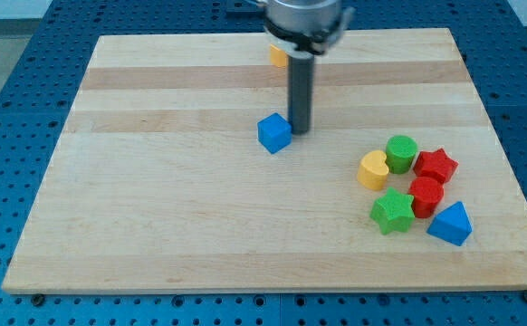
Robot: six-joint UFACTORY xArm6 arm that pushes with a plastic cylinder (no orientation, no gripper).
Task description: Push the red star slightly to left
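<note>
The red star (436, 166) lies at the view's right, in a tight cluster with a green cylinder (401, 152), a yellow heart-like block (372, 169), a red round block (426, 195), a green star (392, 211) and a blue triangular block (451, 224). My tip (300, 132) stands near the board's middle, far to the left of the red star and just to the right of a blue cube (274, 133); I cannot tell whether it touches the cube.
An orange block (278, 55) sits near the view's top, partly hidden behind the arm's body. The wooden board (155, 181) lies on a blue perforated table.
</note>
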